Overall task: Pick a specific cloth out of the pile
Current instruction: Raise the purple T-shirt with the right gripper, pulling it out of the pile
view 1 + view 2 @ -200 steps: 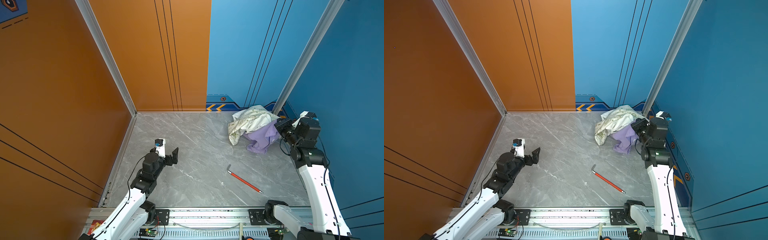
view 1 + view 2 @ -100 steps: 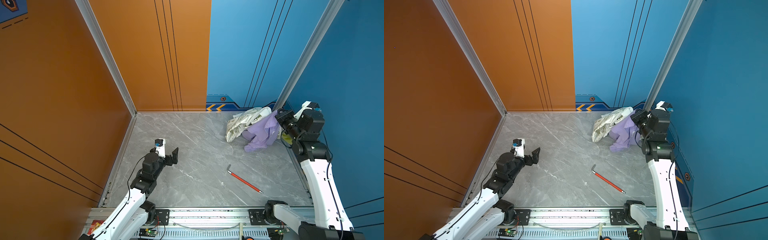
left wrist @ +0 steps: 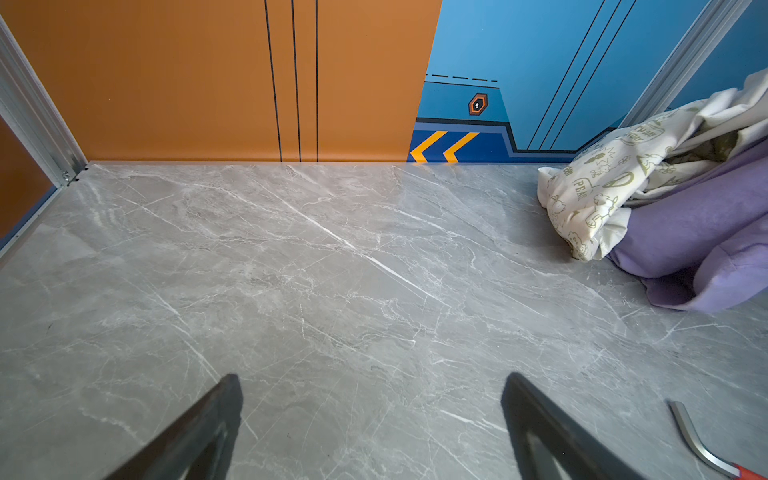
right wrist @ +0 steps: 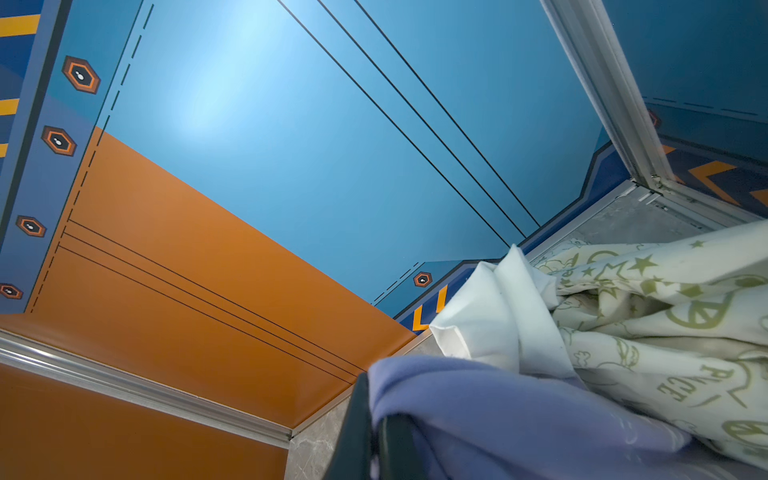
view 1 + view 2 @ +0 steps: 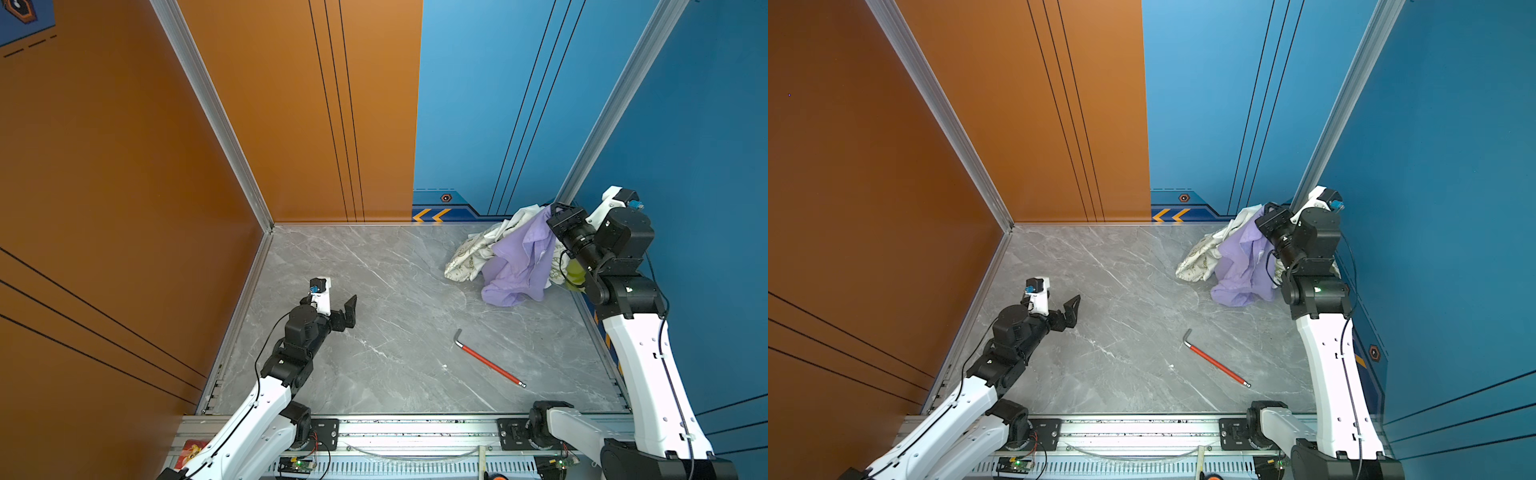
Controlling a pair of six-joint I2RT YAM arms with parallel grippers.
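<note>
Your right gripper (image 4: 376,415), clenched on the top edge of the plain, soft lilac cloth (image 5: 519,266), holds it up at the far right corner, draping to the table (image 5: 395,311) against the pile (image 3: 598,195), whose green print reads "PEA", while your left gripper (image 3: 372,382) stands open, well apart.

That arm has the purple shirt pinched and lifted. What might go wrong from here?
1. The right gripper pinches only a fold of the purple cloth; most of it hangs down to the table, so it might slip out.
2. The printed cloth and white cloth lie against it, so they may be dragged along.
3. Its trailing end could sweep the red tool if pulled that way.
</note>
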